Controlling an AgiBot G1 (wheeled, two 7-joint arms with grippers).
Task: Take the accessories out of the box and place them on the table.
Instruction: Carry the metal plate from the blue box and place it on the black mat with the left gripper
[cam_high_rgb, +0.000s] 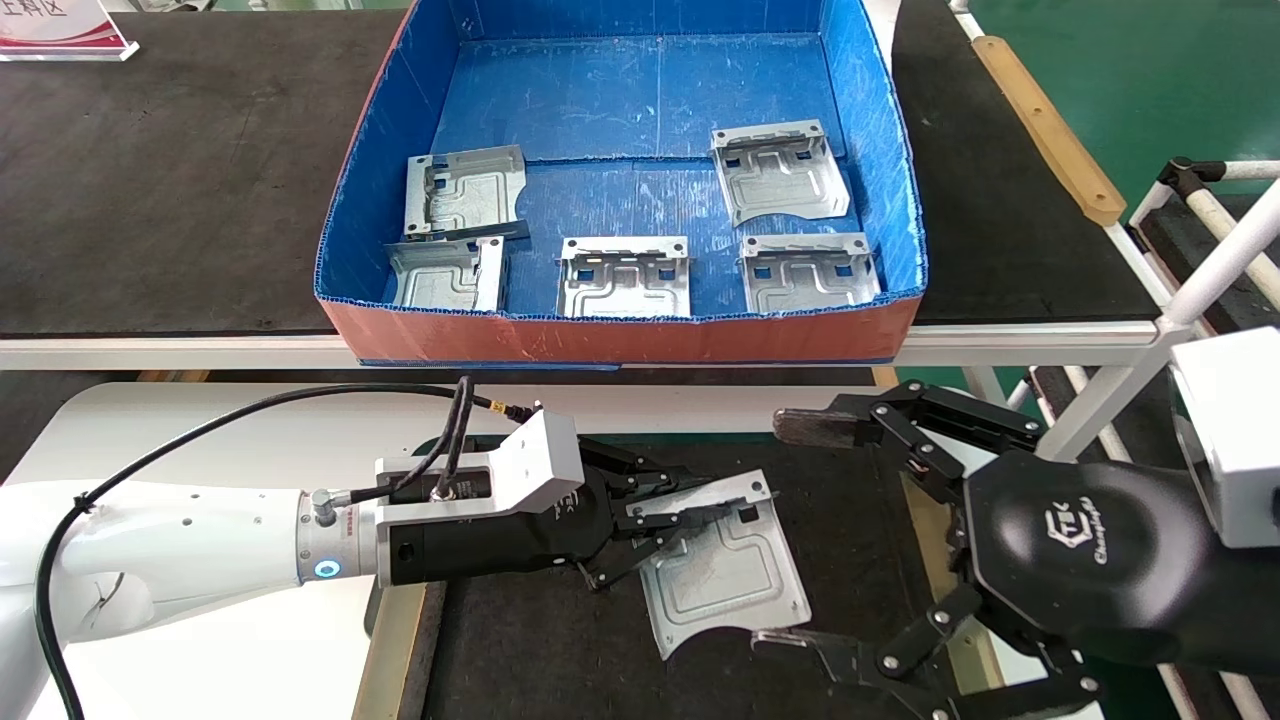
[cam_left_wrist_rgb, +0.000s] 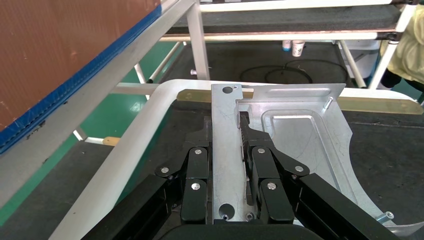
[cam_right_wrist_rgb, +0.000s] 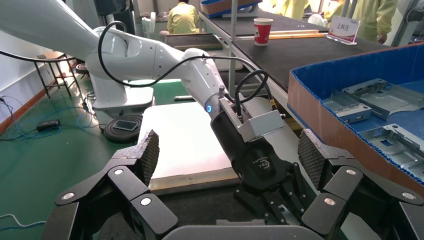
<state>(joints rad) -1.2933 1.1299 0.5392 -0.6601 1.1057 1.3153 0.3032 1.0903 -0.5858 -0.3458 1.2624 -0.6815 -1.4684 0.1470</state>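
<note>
My left claw (cam_high_rgb: 668, 510) is clamped on the plate (cam_high_rgb: 725, 570)'s bent edge, the plate held above the mat (cam_high_rgb: 560, 650). My right claw (cam_high_rgb: 800, 535), spread wide, hovers just beside it; the box (cam_high_rgb: 620, 335) lies beyond.

White arm (cam_high_rgb: 180, 545), black pincers (logo seemingly "TEK")

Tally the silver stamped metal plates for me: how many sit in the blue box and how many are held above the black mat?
Silver stamped metal plates in the blue corrugated-plastic box: 5
Silver stamped metal plate held above the black mat, clamped by the left gripper: 1
Total: 6
</note>
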